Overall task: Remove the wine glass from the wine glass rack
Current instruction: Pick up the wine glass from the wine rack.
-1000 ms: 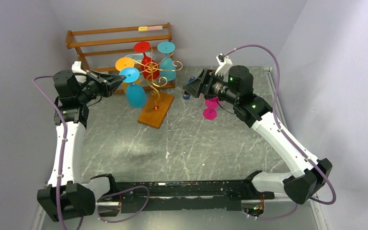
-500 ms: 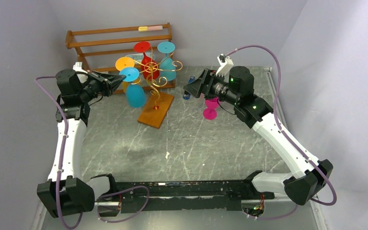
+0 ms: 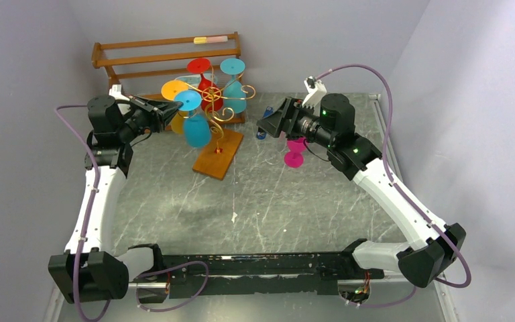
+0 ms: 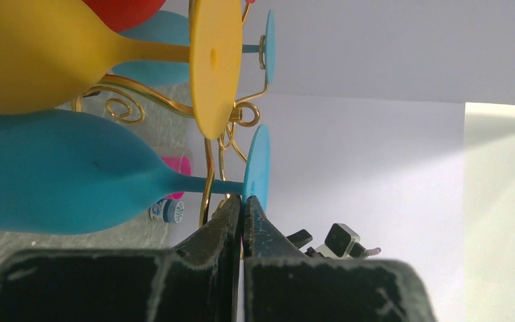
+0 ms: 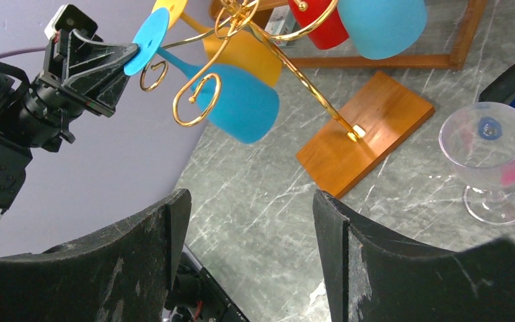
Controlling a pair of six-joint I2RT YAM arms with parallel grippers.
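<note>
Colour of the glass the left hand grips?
Blue wine glass, clearest in left wrist view.

Pinched blue wine glass (image 4: 74, 174) foot, closed pincer (image 4: 243, 204)

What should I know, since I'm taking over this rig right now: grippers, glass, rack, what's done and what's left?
Left gripper: shut on the foot rim of the blue wine glass.
Right gripper: open, empty, over the table to the right of the wine glass rack.
Blue wine glass: tilted, stem at the rack's gold scroll arm, not clear of it; yellow glass hangs beside it.
Done: the grip. Left: draw the stem out and set the glass down.
</note>
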